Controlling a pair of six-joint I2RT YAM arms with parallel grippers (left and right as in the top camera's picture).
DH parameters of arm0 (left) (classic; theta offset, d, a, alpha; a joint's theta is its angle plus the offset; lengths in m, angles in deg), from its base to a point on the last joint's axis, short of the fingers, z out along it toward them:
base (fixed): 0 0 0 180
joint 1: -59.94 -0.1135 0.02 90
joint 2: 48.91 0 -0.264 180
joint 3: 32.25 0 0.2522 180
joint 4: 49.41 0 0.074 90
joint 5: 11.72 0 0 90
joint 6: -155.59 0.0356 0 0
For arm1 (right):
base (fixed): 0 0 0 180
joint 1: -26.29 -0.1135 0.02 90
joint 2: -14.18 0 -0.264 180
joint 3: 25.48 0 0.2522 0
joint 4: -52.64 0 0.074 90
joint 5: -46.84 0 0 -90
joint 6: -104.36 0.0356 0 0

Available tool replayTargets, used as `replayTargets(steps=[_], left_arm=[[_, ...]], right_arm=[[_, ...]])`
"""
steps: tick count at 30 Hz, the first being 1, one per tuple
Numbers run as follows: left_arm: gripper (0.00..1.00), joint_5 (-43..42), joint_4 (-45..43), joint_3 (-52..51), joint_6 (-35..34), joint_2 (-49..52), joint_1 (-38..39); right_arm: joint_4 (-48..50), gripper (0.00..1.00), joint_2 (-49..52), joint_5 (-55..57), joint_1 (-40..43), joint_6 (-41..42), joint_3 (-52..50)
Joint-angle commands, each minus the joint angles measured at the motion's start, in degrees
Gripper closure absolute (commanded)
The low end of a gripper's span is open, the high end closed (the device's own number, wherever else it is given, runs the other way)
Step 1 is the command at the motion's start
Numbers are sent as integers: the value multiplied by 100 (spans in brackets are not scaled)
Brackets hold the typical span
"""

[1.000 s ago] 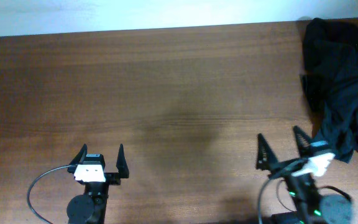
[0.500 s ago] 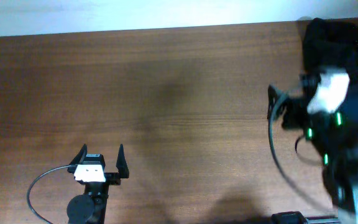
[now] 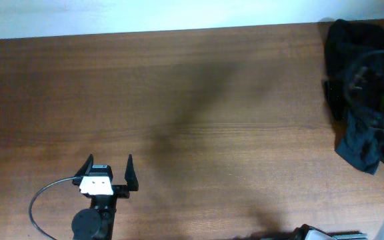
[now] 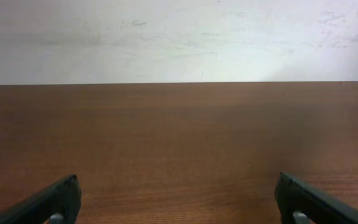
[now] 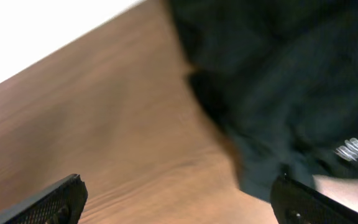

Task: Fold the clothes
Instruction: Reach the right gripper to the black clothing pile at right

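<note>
Step in hand: reach for the first garment; no fold started.

The clothes (image 3: 355, 80) lie as a crumpled black heap at the far right corner of the table (image 3: 179, 100). White lettering (image 5: 356, 144) shows on one piece.

The right gripper (image 5: 176, 186) hovers at the heap's edge with its jaws spread wide and holds nothing. The left gripper (image 3: 109, 160) sits at the near left, equally wide and empty, well apart from the clothes.

Next move, as I judge it: lower onto a single fabric edge, pinch one layer only, and draw it to the bare middle of the table to spread flat.
</note>
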Motion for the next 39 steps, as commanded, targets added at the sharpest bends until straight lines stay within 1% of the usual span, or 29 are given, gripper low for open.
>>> replayTargets(steps=[1,3,4,5,7,11,13,17,22,29,32,39], left_arm=[[1,-20,-13,-44,87,-44,-31],[1,-20,-13,-44,87,-44,-31],[1,-20,-13,-42,87,-44,-31],[1,-20,-13,-42,87,-44,-31],[1,-20,-13,-42,87,-44,-31],[1,-20,-13,-42,87,-44,-31],[1,-20,-15,-42,87,-44,-31],[1,-20,-13,-42,87,-44,-31],[1,-20,-13,-44,87,-44,-31],[1,-20,-13,-44,87,-44,-31],[1,-20,-13,-42,87,-44,-31],[1,-20,-13,-42,87,-44,-31]], right_arm=[[-125,1,234,186,651,345,153],[-140,2,448,129,999,476,153],[-127,5,573,92,1141,474,153],[-125,12,752,15,1305,472,153],[-125,19,1027,-46,1475,470,153],[-26,30,1720,-48,1779,310,153],[63,33,1989,-48,1906,199,153],[420,34,2365,-476,2170,-72,153],[1043,34,2417,-651,2430,-74,155],[1589,29,2505,-599,2468,-201,127],[1698,26,2555,-260,2468,-199,127],[1899,26,2852,-258,2686,-4,127]])
